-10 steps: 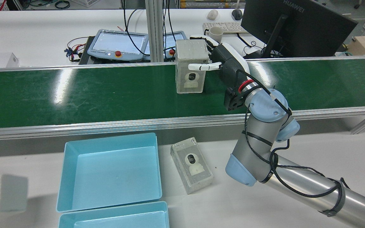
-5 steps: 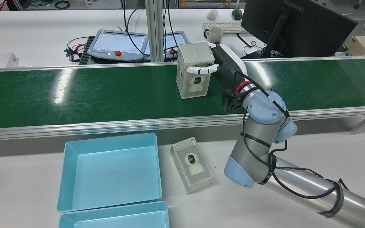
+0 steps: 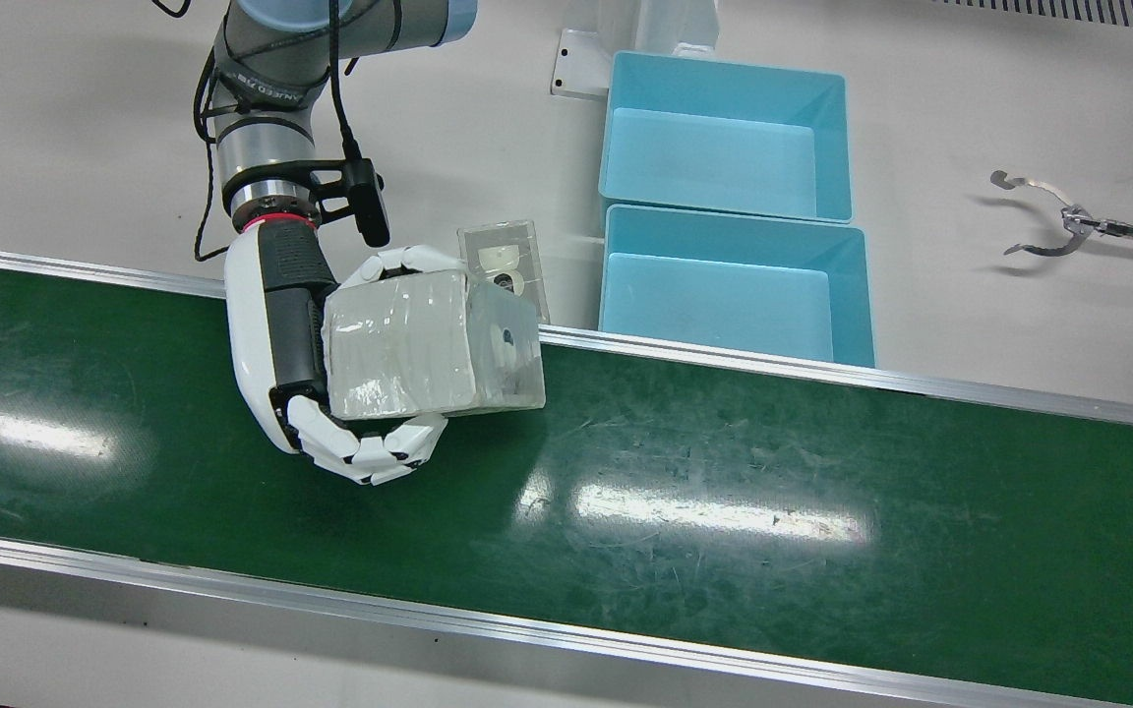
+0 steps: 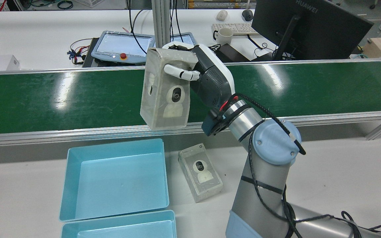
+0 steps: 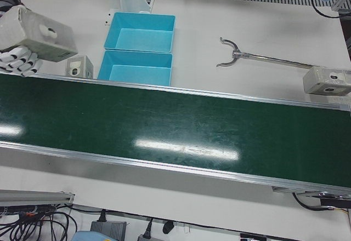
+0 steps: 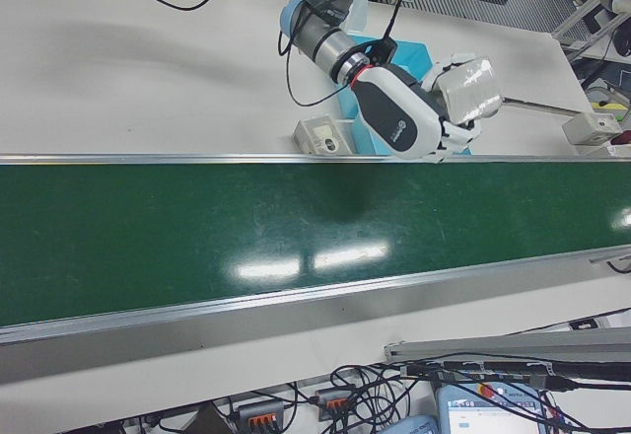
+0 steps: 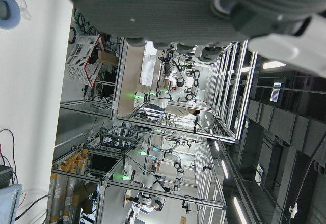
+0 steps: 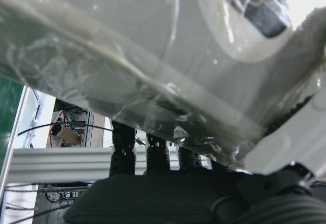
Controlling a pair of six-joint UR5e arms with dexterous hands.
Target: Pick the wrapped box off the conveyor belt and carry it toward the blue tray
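My right hand is shut on the wrapped box, a grey box in clear film with a camera picture. It holds the box tilted in the air above the near edge of the green conveyor belt. The front view shows the fingers curled round the box. The blue tray lies on the table below and left of the box. The right hand view is filled by the box's film. The left hand view shows only part of my left hand, aimed at the lab.
A second wrapped box lies on the table right of the tray. A second blue tray sits beside the first. A metal grabber tool and another box lie on the table on the far side of the trays.
My right hand has closed on the box, lifted it off the belt and swung it left and toward the table side. The box is now tilted and higher.
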